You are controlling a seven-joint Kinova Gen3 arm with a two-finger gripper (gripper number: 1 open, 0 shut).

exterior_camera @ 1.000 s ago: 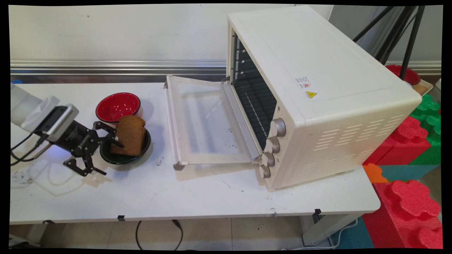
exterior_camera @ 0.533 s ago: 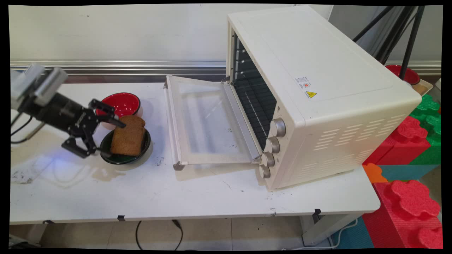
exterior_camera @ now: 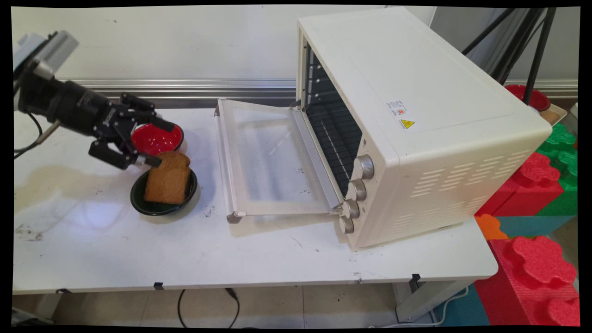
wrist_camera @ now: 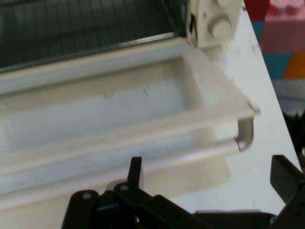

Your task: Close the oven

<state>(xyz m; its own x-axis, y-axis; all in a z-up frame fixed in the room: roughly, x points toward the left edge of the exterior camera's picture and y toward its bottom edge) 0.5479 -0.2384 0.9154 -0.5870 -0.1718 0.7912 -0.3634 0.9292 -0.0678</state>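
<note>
**Hovering open-fingered above the bread bowl**

Reading labels first: the toaster oven (exterior_camera: 416, 115) carries a small white sticker and a yellow triangular warning mark on its top panel, but the print is too small to read. No other writing can be made out.

In the main view the gripper (exterior_camera: 155, 141) hangs in the air at the table's left, its two fingers spread apart and holding nothing. One finger lies over the red bowl (exterior_camera: 159, 138), the other ends just beside the top corner of the bread slice (exterior_camera: 169, 178). The slice leans upright inside the dark green bowl (exterior_camera: 157, 206), which sits on the white table (exterior_camera: 277, 259) just in front of the red bowl. The oven door (exterior_camera: 270, 159) lies folded down flat toward the bowls, and the dark wire rack shows inside the cavity.

The hand view shows what the main view cannot: the door (wrist_camera: 119, 119) seen from above with its metal handle bracket (wrist_camera: 244, 133) at one corner, the rack behind it, and the gripper's (wrist_camera: 209, 186) black linkage at the bottom edge. It shows neither bowl nor bread.

Counted: one oven with four silver knobs (exterior_camera: 355, 192) down its front, two bowls near the gripper, a third red bowl (exterior_camera: 532, 97) behind the oven at right, one bread slice, and several red, green, orange and teal foam blocks (exterior_camera: 536, 268) to the right of the table.
</note>
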